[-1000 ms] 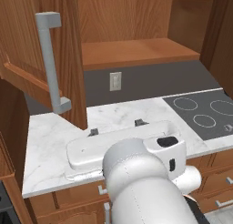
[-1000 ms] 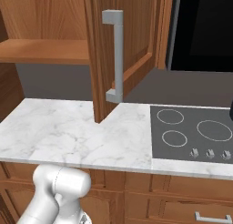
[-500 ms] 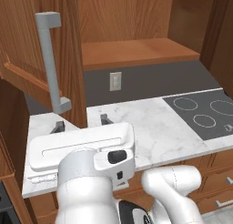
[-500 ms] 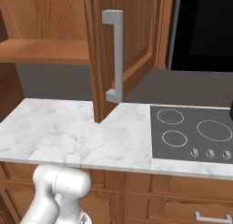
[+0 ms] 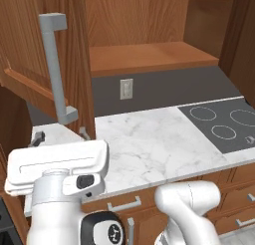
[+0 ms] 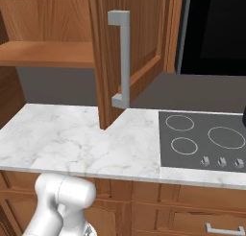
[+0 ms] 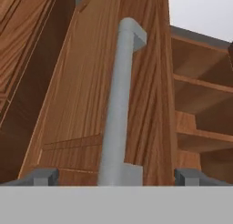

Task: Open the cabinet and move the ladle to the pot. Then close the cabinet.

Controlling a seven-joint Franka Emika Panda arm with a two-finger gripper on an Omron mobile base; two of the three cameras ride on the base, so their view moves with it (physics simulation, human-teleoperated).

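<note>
Cabinet (image 5: pixel 149 35) up on wall, both doors swung open; inside shelf (image 5: pixel 149 57) bare wood. Left door (image 5: pixel 30 50) w/ grey bar handle (image 5: pixel 55 69) hangs out over left end of table (image 6: pixel 72 144); right door (image 6: pixel 129 48) w/ its handle (image 6: pixel 122 60) juts out over table just left of cooktop (image 6: pixel 202 141). Cooktop flush in marble, 3 ring burners in view, knobs along front edge. Wall outlet (image 5: pixel 126 88) on dark backsplash below cabinet. Tool (image 7: pixel 116 180) low by left door, aimed up at the handle (image 7: pixel 119 109); 2 fingertips (image 7: pixel 43 176) spread wide, 1 each side of bar, nothing pinched.
</note>
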